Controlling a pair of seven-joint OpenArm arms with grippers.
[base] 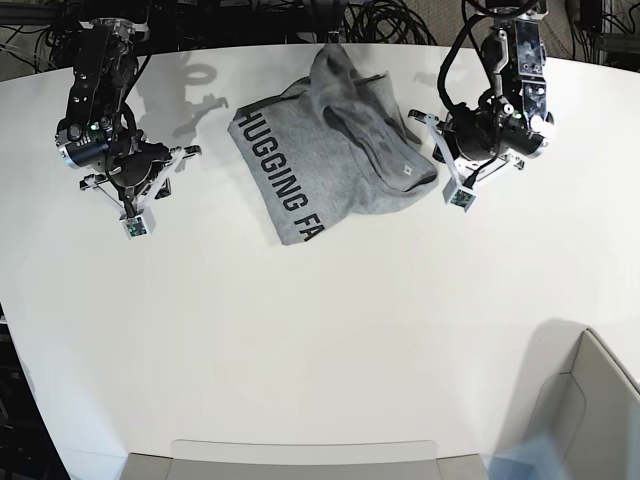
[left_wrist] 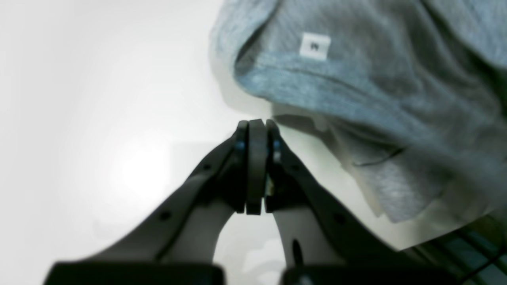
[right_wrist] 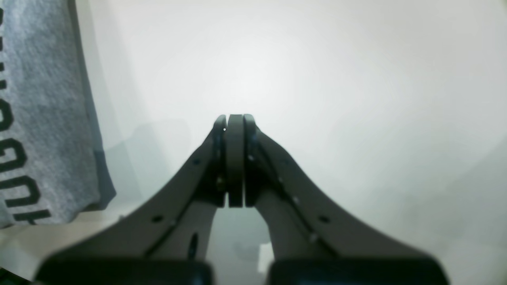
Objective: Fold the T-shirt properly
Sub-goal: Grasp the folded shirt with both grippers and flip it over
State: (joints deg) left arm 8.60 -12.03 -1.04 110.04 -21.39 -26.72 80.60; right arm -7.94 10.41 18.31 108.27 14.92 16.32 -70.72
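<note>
I see a white table [base: 300, 330], black cables [base: 390, 20] behind it, perhaps a grey bin [base: 590, 410] at the corner

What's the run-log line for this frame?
T-shirt: crumpled on table, lettering partly showing, not folded | left claw: shut, empty, beside shirt | right claw: shut, empty, clear of shirt

White table [base: 300, 340], crumpled T-shirt [base: 330, 160] atop

Heather-grey T-shirt [base: 335, 160] — black block lettering, white table [base: 300, 330], black grippers
</note>
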